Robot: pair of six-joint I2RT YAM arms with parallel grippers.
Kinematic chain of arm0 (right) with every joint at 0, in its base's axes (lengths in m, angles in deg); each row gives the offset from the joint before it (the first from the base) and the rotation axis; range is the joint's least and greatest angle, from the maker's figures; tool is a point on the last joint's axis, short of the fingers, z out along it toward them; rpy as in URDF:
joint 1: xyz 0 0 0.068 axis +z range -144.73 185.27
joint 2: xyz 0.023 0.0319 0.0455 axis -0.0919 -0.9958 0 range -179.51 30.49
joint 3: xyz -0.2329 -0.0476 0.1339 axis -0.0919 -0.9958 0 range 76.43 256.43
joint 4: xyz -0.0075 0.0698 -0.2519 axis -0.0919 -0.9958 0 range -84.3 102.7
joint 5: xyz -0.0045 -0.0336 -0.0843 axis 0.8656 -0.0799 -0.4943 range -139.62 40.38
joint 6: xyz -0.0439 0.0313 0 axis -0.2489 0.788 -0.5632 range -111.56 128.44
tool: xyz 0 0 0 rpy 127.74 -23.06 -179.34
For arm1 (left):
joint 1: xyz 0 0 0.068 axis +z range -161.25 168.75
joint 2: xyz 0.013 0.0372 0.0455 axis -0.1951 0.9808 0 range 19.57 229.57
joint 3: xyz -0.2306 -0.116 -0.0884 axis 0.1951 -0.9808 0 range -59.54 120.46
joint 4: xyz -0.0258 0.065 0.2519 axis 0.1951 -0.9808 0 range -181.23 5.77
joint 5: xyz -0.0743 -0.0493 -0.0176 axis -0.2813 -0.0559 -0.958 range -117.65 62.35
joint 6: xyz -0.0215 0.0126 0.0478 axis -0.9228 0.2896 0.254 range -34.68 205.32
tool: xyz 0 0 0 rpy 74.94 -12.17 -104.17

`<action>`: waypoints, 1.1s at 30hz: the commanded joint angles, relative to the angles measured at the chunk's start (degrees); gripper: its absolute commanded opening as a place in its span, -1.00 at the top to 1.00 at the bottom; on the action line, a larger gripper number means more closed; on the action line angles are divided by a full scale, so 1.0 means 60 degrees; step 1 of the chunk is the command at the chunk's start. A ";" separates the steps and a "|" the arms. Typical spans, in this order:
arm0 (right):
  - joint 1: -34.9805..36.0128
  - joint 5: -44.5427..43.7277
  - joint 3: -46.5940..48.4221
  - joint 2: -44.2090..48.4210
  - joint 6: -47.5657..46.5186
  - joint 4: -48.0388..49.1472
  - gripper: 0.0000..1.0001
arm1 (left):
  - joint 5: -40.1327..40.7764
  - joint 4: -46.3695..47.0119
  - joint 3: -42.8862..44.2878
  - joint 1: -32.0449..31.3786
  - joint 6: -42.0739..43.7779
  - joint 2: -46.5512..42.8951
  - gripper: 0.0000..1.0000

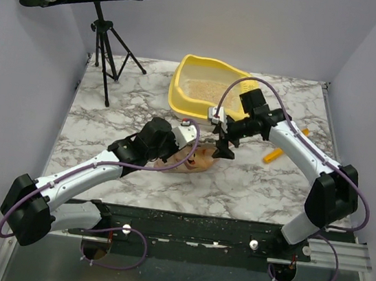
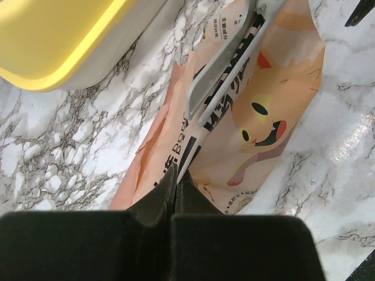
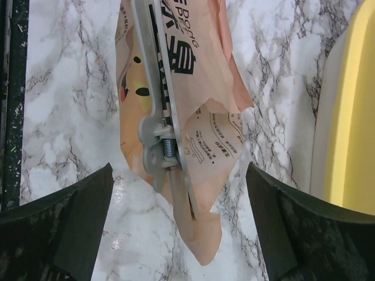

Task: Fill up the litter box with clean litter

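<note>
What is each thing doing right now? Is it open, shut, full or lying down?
Litter box: upright, some litter inside.
Bag: upright, clipped shut.
Clip: clamped on the bag.
Left gripper: shut on the bag.
Right gripper: open, holding nothing.
Scoop: lying on the table.

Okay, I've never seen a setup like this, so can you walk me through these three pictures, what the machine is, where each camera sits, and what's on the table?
It is a robot with two arms bolted at the near edge of a marble-patterned table. One picture is from a fixed camera above and behind them; the other two are from cameras on each wrist.

On the table sit a yellow litter box with pale litter inside, a small orange scoop, and a pink bag printed with a cartoon cat, standing upright with a grey clip along it.

The left gripper is shut on the bag's edge. The right gripper hangs open over the bag's other end, holding nothing.
</note>
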 commanded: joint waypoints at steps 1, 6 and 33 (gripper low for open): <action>-0.0002 -0.0494 -0.0252 0.1016 0.0564 0.0844 -1.00 | 0.0589 0.0179 0.0207 0.0071 -0.0010 -0.0242 1.00; -0.0002 -0.1369 -0.0150 0.1777 0.2317 0.1882 -1.00 | 0.0633 0.0238 0.0221 0.0071 -0.0010 -0.0315 0.84; -0.0017 -0.6321 -0.0998 0.5191 1.0379 0.4215 -1.00 | 0.2214 -0.0628 0.2404 0.0071 -0.2163 -0.1779 -0.97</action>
